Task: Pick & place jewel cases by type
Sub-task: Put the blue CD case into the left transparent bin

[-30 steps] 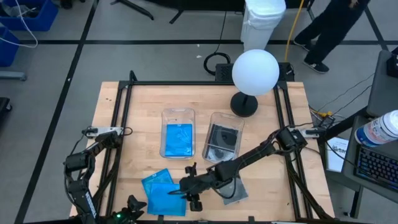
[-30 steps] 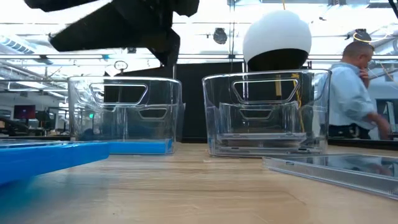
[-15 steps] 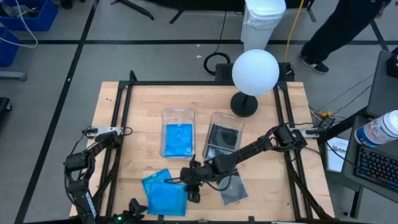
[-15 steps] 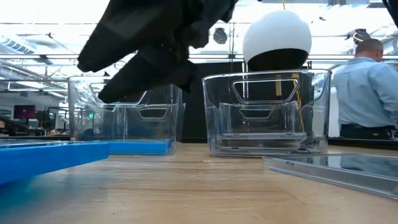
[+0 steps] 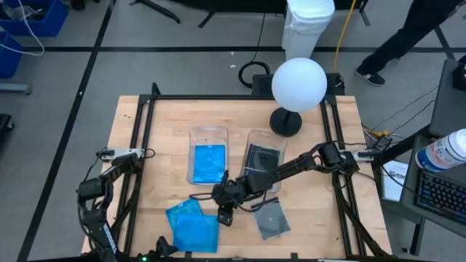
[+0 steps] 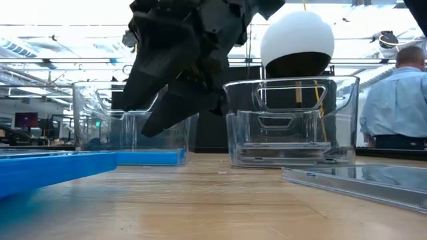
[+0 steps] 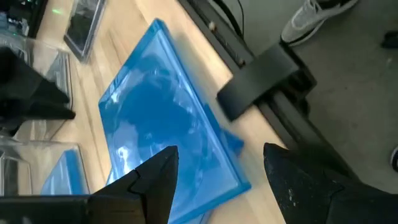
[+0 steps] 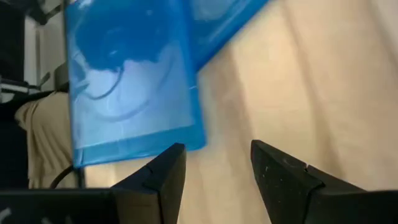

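High view: wooden table (image 5: 153,138) inside a black frame, white globe lamp (image 5: 298,84) on a dark base at the far edge. Two clear bins side by side mid-table: left bin (image 5: 208,155) with a bright blue jewel case (image 5: 209,162) flat on its floor, right bin (image 5: 262,166) with a dark grey case showing a disc (image 5: 260,164).

Right arm stretched from the table's right edge diagonally across, passing over the right bin's near end. Right gripper (image 5: 223,209) raised above the wood just in front of the gap between the bins, near the loose blue cases; fingers apart with nothing between them (right wrist view: bare wood and a blue case (image 8: 130,81) beyond the tips). Left arm folded at the near-left corner, off the working area; left gripper (image 7: 217,180) also spread wide and empty, facing the blue cases (image 7: 168,124).

Two loose blue cases (image 5: 192,224) overlapping at the near edge, left of centre. One grey disc case (image 5: 271,218) flat on the wood in front of the right bin, well apart from the blue pair.

Low view: gripper's dark bulk hanging above the table, before the left bin (image 6: 133,123).
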